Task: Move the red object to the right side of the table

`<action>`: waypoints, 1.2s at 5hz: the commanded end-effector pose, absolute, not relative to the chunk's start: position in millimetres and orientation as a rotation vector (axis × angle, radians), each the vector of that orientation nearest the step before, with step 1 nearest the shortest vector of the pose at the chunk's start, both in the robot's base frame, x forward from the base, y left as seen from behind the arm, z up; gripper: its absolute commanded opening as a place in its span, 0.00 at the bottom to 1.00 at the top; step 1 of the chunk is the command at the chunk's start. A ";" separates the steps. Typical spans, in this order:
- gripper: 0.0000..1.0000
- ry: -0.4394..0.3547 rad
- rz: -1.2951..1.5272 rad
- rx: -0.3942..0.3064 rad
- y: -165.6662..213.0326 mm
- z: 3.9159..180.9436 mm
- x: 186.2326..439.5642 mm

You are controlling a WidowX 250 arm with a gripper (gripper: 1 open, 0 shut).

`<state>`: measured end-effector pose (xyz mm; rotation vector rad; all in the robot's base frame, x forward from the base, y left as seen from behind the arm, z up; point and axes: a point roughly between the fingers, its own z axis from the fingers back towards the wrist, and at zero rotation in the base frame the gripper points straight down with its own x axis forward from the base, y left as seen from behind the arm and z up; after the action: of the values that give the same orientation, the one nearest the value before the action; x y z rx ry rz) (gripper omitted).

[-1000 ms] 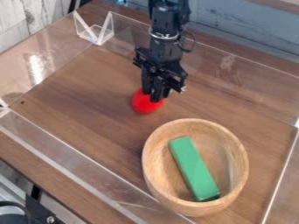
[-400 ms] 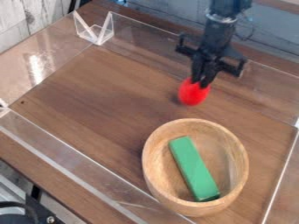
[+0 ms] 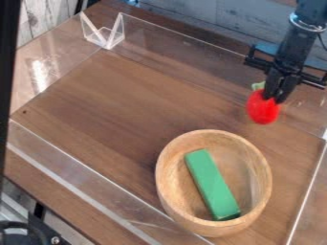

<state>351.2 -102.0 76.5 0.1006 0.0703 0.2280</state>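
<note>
gripper point(image 3: 273, 92) at right of frame, pointing down, jaws clenched on the strawberry point(image 3: 265, 108). the fruit hangs at the fingertips, above the table point(image 3: 115, 115), near the right wall point(image 3: 313, 182). whether it touches the wood i can't tell.

risks, as i judge them:
- grip looks to sit on the top of the fruit only; it's round, so it may slip out if i swing on fast.
- if i let go from height it could roll, down-frame toward the bowl point(image 3: 173, 182) or back toward centre. i want it low before release.
- right wall is near; pushing further right may knock the fingers or the fruit against it.
- frame is soft around the fingers, so i can't read how deep the hold is.

count:
- strawberry: one
- bowl: one, lower centre-right
- green block point(image 3: 212, 184): one, lying in the bowl
- clear stand point(image 3: 102, 31): one, upper left
- gripper: one
</note>
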 end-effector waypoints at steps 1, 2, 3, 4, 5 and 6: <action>0.00 0.001 0.277 0.063 -110.9 94.8 353.6; 0.00 0.002 0.237 0.065 -124.4 94.6 349.9; 1.00 0.005 0.193 0.066 -135.3 93.6 347.3; 0.00 0.003 0.211 0.068 -117.9 88.2 353.1; 0.00 -0.005 0.218 0.072 -98.9 83.5 360.2; 1.00 0.003 0.253 0.072 -96.0 82.5 367.1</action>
<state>357.2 -96.7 61.8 0.0967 0.0626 0.2431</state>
